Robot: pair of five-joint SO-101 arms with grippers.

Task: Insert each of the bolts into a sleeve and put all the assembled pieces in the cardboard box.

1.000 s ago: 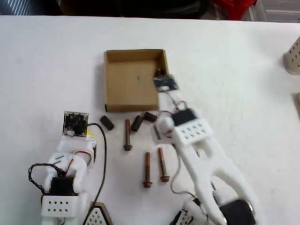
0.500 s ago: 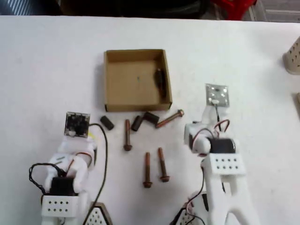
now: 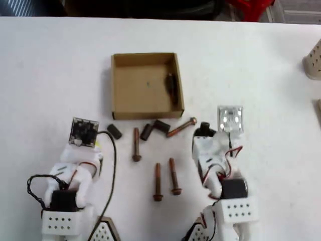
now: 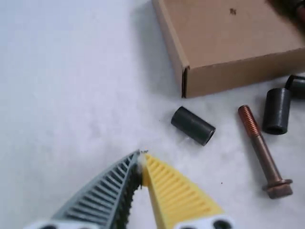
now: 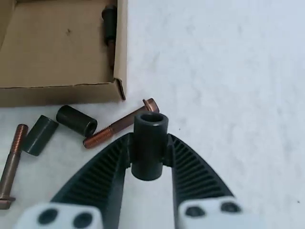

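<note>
Right end effector [image 5: 148,139] has withdrawn from the cardboard box [image 3: 114,85], where one assembled piece [image 3: 171,88] lies. It now grips an upright sleeve [image 5: 150,123] beside a loose bolt [image 5: 116,125]. Left end effector [image 4: 141,164] is closed and empty. Insertion is judged next.

High cam: overhead, down on whole table [image 3: 261,55]. Wrist cams: close, low, fwd; both share cardboard box [image 4: 238,76] front.

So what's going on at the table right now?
The right arm holds a black sleeve in its jaws, near the cardboard box's corner. The left arm's jaws are shut and empty, near a loose sleeve. One assembled piece lies in the box; four bolts and three sleeves lie loose on the table.
</note>
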